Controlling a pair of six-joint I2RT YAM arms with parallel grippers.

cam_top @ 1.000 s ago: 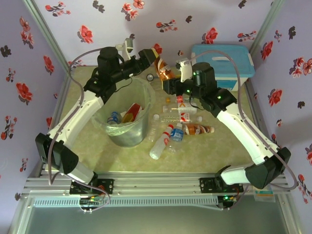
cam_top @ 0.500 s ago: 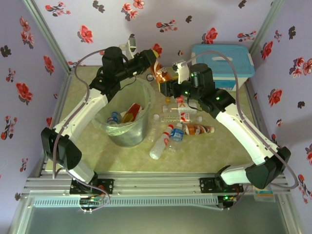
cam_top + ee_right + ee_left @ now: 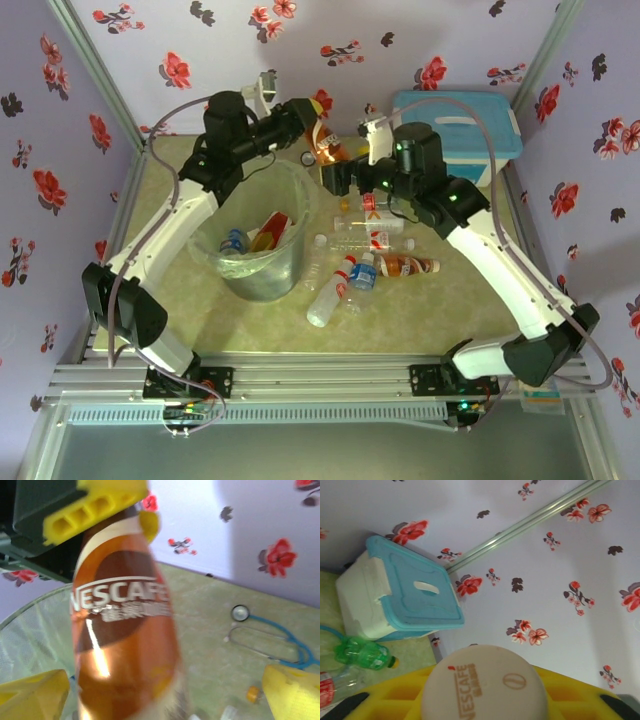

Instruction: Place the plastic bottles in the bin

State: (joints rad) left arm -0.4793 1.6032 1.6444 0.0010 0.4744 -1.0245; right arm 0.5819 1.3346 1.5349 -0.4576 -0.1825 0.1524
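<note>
as left end effector (image 3: pixel 316 128) clamps bottle (image 3: pixel 125 630), bin (image 3: pixel 243 272) nearby

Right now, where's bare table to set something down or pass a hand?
Free: the near strip of table in front of the bin and the loose bottles; also the patch right of those bottles, under the right arm. Crowded: between bin and white box, where bottles lie packed and the left pincer holds the amber bottle above, by the open right pincer.

Cream round Nescafe-printed bottle cap (image 3: pixel 485 685) btwn L gripper's yellow fingers (image 3: pixel 402 692); green plastic bottle (image 3: pixel 362 654) lies nr white box w/ light-blue lid (image 3: pixel 415 592).
</note>
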